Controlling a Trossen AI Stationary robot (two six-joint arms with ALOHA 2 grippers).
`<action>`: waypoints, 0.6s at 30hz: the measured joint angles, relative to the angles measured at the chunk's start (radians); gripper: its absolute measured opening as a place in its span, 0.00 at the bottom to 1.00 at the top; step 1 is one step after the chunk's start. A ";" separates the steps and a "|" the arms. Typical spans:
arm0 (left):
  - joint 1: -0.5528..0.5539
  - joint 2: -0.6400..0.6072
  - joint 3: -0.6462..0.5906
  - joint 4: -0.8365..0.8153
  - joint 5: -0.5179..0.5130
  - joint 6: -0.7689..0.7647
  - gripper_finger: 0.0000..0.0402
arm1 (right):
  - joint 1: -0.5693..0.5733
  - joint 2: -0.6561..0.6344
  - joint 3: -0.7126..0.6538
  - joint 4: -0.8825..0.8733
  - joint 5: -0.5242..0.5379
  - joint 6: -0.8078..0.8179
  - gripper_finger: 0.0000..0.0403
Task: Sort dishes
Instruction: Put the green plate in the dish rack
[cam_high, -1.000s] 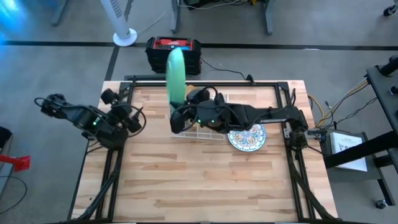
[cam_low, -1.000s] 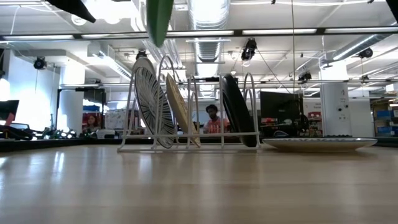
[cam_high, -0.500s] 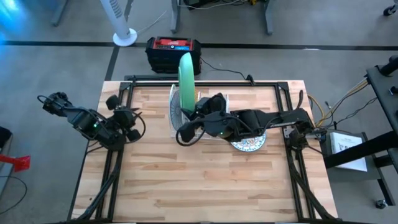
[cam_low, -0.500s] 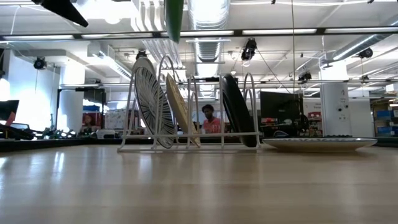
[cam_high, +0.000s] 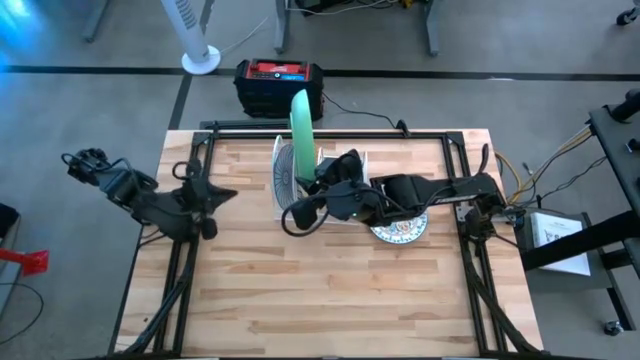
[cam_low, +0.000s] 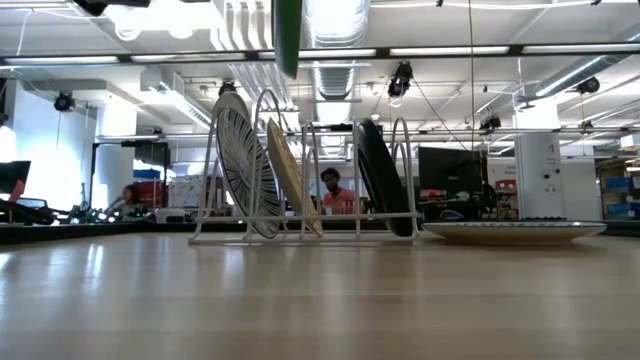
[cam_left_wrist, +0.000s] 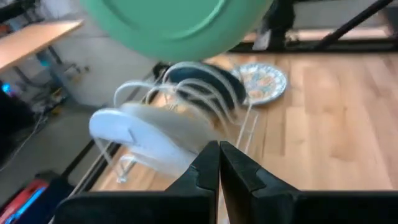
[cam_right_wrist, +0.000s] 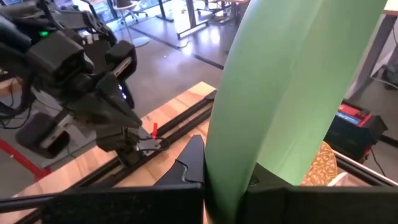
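My right gripper (cam_high: 318, 180) is shut on the plain light green plate (cam_high: 300, 125), which stands on edge high above the white wire rack (cam_high: 312, 200); its lower edge shows in the low view (cam_low: 287, 40). The rack holds a black-and-white striped plate (cam_low: 243, 170), a mustard plate (cam_low: 290, 175) and a dark teal plate (cam_low: 385, 180), each upright between the wires. A blue floral plate (cam_high: 402, 226) lies flat on the table right of the rack. My left gripper (cam_left_wrist: 219, 165) is shut and empty over the table's left edge (cam_high: 218, 194), pointing at the rack. My right gripper pinches the green plate's rim (cam_right_wrist: 233, 165) between its two fingers (cam_right_wrist: 186, 171), one on each face. The fingers lie in the plate's plane, coming from the near side. The plate stands upright on edge, lifted clear above the rack.
The table's near half is bare wood (cam_high: 330, 290). A red-and-black box (cam_high: 278, 82) and a white fan base (cam_high: 200, 60) stand on the floor beyond the far edge. People show in the room behind the table (cam_low: 338, 190).
My right gripper has carried the green plate toward the table's right, staying over the rack, keeping it upright and clear. My left gripper has turned about at the table's left edge.
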 joint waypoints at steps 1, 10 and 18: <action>0.003 -0.019 -0.012 0.026 0.003 0.024 0.00 | 0.000 -0.001 0.000 0.004 0.000 -0.002 0.01; 0.203 -0.120 -0.133 0.103 0.033 0.146 0.00 | 0.001 -0.037 0.000 0.063 0.003 -0.042 0.01; 0.577 -0.112 -0.213 0.268 0.309 0.339 0.00 | 0.001 -0.037 0.000 0.087 0.000 -0.075 0.01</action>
